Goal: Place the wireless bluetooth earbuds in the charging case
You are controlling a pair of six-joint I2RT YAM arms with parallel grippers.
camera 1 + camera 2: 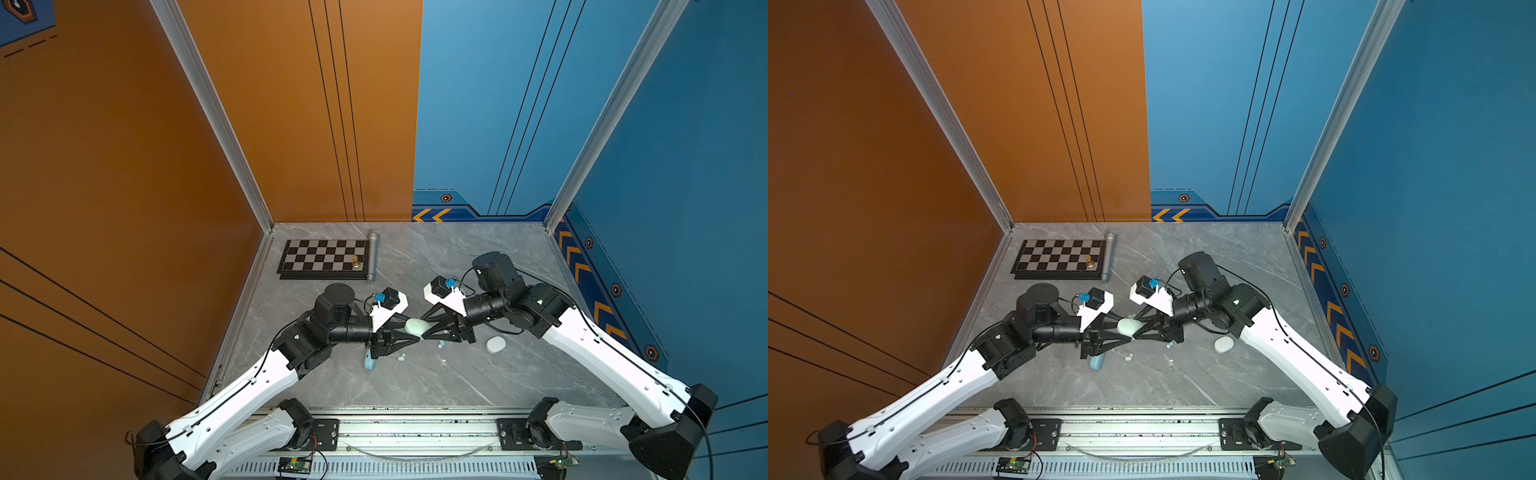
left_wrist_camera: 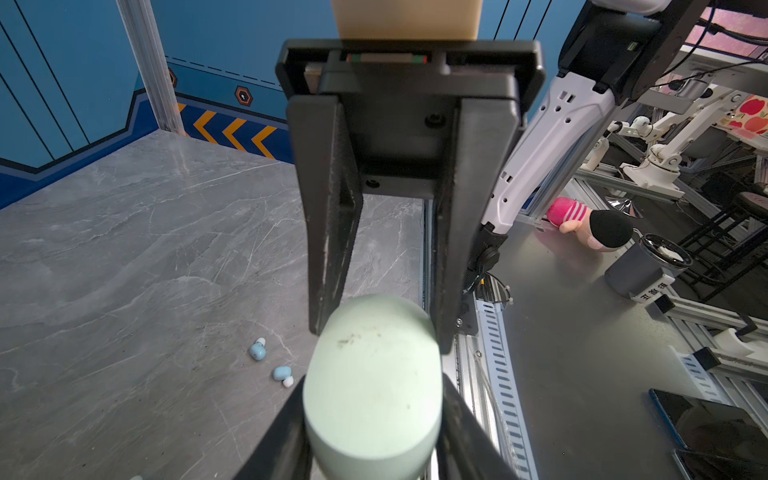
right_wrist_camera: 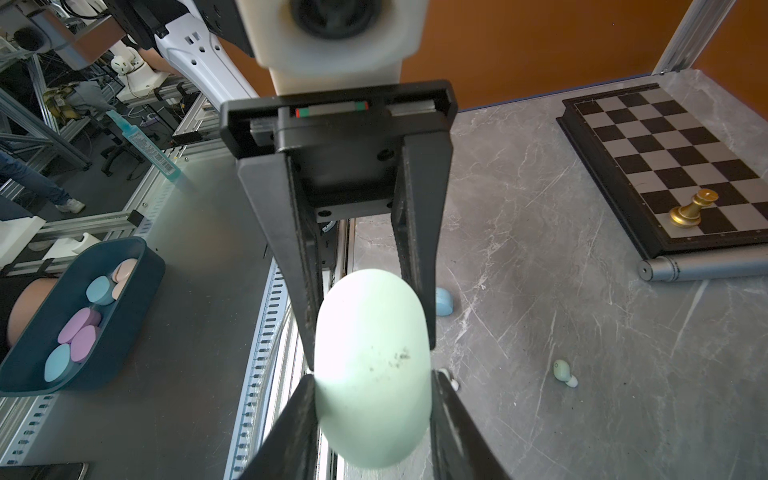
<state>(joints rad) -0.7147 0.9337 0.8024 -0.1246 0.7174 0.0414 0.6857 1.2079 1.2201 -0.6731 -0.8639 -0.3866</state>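
Seen from above and from both wrists: a grey marble table (image 1: 415,386) inside orange and blue walls; reaching in from the front corners, the left arm (image 1: 232,395) and the right arm (image 1: 602,357), white with black joints, tip to tip over the middle. At the far left corner, a black-and-silver chessboard (image 1: 324,258), lying flat, with a grey metal tube (image 1: 371,257) tight against its right edge. Clamped on one end of a mint case (image 1: 417,327), the left gripper (image 2: 374,380), closed partway with both fingers pressed to the shell's sides; clamped on the opposite end, the right gripper (image 3: 372,376), closed about as far, fingers likewise against the shell. Between the two, clear of the table, that case alone, smooth and pebble-shaped, with dark specks on its skin. On the marble near the right arm, a white case (image 1: 496,344); below the left gripper, a blue case (image 1: 369,362), partly hidden. Near the board's front right corner, one gold chess piece (image 1: 355,262), standing. Smallest of all, loose on the marble: a pale blue pair of earbuds (image 2: 257,351) just beside each other close to the right gripper, a mint earbud (image 3: 563,371) not far from the blue case, and one more pale earbud (image 1: 444,360) alone toward the front edge
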